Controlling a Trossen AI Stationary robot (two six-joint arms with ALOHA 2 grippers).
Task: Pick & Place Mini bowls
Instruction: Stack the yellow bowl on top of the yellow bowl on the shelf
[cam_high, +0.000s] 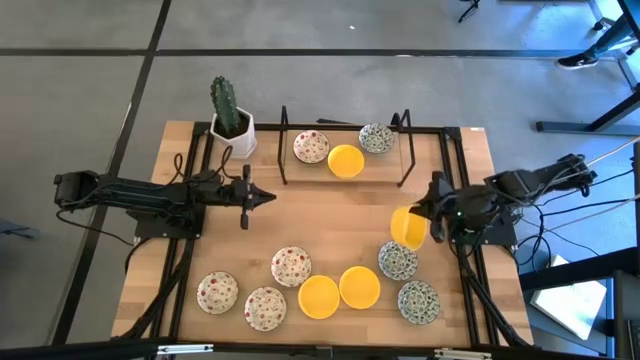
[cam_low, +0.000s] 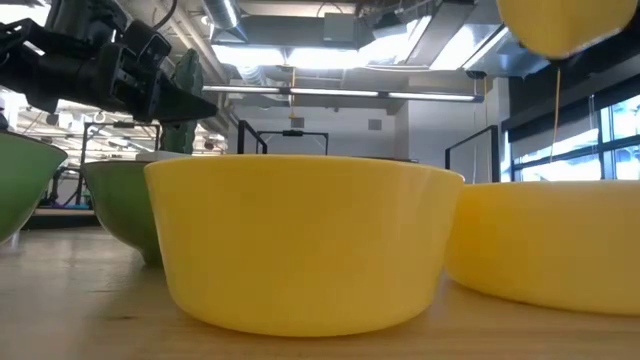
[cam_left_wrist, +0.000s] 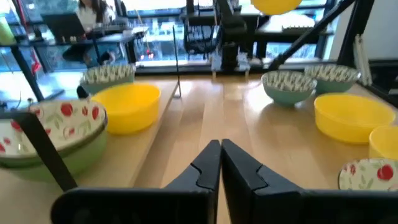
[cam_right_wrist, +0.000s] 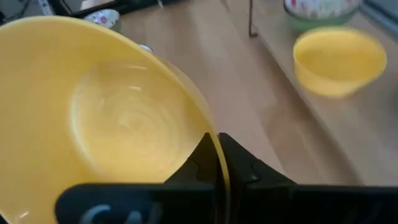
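A potted cactus (cam_high: 229, 115) stands at the wooden table's (cam_high: 330, 215) far-left corner.

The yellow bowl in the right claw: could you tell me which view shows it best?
The right wrist view: the yellow bowl fills it, rim pinched by the right claw. The high view shows it tilted, small; the low and left wrist views catch only its underside.

You have a plain yellow bowl (cam_high: 408, 228) in the dark right gripper (cam_high: 432, 212), and three more yellow ones: one (cam_high: 346, 161) in the black rack (cam_high: 284, 150), two (cam_high: 339, 291) at the front. Red-flowered white bowls (cam_high: 264, 288) sit front left, green-blue patterned ones (cam_high: 408, 280) front right. The table (cam_high: 330, 215) is light wood. The cactus (cam_high: 225, 105) is green, in a white pot (cam_high: 236, 139).
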